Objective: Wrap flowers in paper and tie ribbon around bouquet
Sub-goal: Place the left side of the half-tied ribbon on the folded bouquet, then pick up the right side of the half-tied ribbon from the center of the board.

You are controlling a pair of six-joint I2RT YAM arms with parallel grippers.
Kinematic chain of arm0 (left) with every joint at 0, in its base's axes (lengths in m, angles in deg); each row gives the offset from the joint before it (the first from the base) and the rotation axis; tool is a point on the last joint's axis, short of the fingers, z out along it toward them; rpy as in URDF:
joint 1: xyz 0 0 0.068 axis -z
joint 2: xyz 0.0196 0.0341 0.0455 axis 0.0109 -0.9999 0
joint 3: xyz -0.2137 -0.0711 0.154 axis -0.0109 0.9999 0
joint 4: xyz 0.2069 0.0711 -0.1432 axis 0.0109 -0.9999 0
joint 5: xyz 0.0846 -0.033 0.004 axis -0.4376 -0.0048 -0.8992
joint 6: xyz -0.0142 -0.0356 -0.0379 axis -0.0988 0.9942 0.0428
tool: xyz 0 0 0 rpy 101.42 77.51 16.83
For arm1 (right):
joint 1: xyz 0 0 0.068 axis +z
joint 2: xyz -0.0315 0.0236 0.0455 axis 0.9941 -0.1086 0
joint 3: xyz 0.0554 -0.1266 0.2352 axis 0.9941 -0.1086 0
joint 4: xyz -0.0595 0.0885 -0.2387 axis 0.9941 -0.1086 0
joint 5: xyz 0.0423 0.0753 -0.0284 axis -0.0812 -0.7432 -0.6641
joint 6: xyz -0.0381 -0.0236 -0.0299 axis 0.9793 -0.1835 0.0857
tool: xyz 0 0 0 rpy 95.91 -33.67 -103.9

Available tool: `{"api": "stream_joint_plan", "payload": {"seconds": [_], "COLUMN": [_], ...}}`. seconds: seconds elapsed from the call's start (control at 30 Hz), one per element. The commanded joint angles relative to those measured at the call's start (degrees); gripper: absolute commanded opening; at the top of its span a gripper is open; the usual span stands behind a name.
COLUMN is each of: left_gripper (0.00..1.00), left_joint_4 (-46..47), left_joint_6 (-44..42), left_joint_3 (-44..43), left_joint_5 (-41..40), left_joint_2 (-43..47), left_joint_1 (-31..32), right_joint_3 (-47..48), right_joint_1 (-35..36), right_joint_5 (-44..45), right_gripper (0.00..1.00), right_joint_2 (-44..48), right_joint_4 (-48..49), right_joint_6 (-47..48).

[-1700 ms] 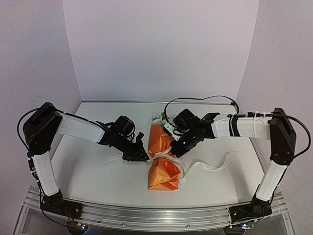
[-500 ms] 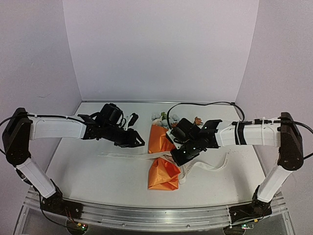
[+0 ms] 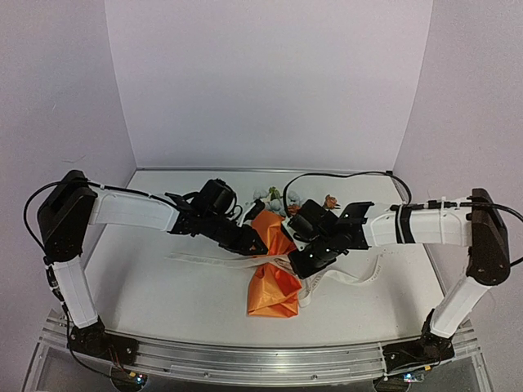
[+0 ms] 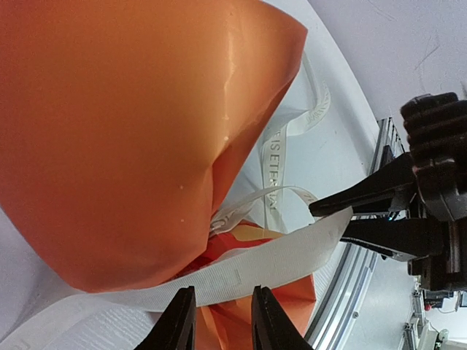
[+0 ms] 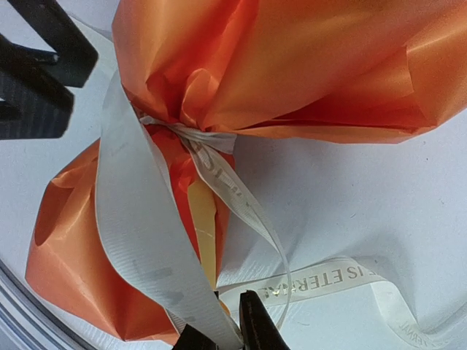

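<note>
The bouquet lies mid-table, its flowers (image 3: 274, 196) pointing to the back wall and the orange paper (image 3: 274, 286) gathered at a narrow neck. The cream ribbon (image 5: 139, 219) is looped around that neck. One end trails left (image 3: 204, 260), the other right (image 3: 359, 273). My left gripper (image 4: 222, 292) is at the neck's left side with its jaws open. A ribbon band (image 4: 277, 262) crosses just past its tips, unpinched. On the right of the neck, my right gripper (image 5: 219, 313) is shut on that band near its end.
The white table (image 3: 147, 286) is bounded by walls on three sides and an aluminium rail (image 3: 261, 359) along the front edge. A black cable (image 3: 343, 173) arcs over the right arm near the flowers.
My left gripper has moved right, from beside the paper to the bouquet's neck, facing the right gripper. The right gripper has barely shifted and still holds the ribbon band.
</note>
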Motion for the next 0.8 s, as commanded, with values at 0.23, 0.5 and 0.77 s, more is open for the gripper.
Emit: {"api": "stream_joint_plan", "payload": {"seconds": [0.23,0.5,0.77], "left_gripper": [0.19,0.12,0.10], "left_joint_4": [0.3,-0.2,-0.5], "left_joint_6": [-2.6,-2.8,-2.8], "left_joint_3": [-6.3,-6.1,-6.1], "left_joint_5": [1.3,1.0,0.7], "left_joint_2": [-5.8,-5.9,-5.6], "left_joint_1": [2.1,2.2,2.2], "right_joint_3": [-1.9,-8.2,-16.3], "right_joint_1": [0.5,0.5,-2.4], "right_joint_5": [0.5,1.7,16.8], "right_gripper": [0.32,0.70,0.73], "right_joint_2": [4.7,12.5,20.8], "right_joint_4": [-0.5,-0.8,-5.1], "right_joint_6": [-1.3,-4.5,-18.0]}}
